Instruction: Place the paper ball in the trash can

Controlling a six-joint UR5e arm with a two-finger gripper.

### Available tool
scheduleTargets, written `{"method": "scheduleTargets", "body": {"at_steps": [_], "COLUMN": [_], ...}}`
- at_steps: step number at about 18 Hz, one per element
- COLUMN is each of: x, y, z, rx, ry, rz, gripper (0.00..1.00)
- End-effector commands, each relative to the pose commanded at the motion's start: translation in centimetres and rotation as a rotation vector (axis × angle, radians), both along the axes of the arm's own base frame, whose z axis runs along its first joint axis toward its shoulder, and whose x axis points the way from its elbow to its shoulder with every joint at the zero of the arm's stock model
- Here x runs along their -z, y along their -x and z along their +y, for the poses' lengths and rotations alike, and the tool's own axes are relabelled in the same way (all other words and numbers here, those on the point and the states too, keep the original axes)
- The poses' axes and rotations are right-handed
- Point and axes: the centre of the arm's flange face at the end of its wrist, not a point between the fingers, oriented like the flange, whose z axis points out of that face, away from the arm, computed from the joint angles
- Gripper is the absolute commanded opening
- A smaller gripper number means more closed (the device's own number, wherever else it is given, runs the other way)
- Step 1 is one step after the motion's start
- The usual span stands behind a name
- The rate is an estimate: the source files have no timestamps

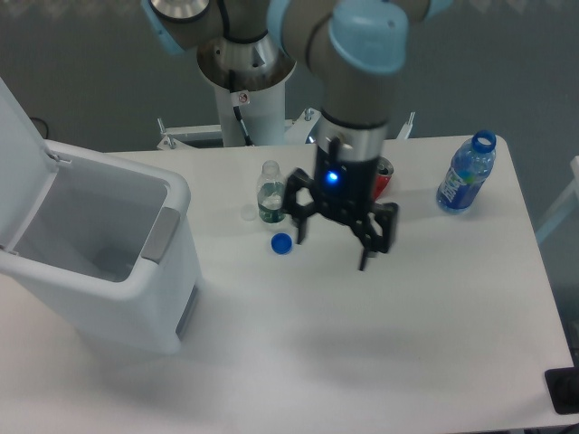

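Note:
The trash can (136, 303) stands at the left of the table, a large white bin with its lid swung up and its inside showing. I see no paper ball anywhere; it is hidden or out of view. My gripper (331, 250) hangs over the middle of the table, well right of the bin, and is open with nothing between its fingers. Its left fingertip is just right of the blue bottle cap (281, 242).
A small clear bottle with a green label (270, 193) stands left of the gripper. A crushed red can (385, 177) is partly hidden behind the wrist. A blue water bottle (466, 172) stands at the back right. The arm's base post (246, 81) rises behind the table.

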Motion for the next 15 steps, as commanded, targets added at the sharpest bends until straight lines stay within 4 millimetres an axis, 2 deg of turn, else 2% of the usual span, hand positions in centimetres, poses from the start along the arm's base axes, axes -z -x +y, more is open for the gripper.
{"method": "scheduleTargets", "body": {"at_steps": [3,6,8,15], "x": [4.5,6.8,9.3,10.1], "y": [2.1,3.1,3.9,5.0], "z": [0.0,-0.3,-0.2,-0.3], "rx": [0.079,0.12,0.118,0.109], "ry": [0.088,0.167,0.195,0.2], "rz": [-0.011,0.003,-0.025,-0.009], "gripper": [1.0,1.0,1.0,1.0]}}
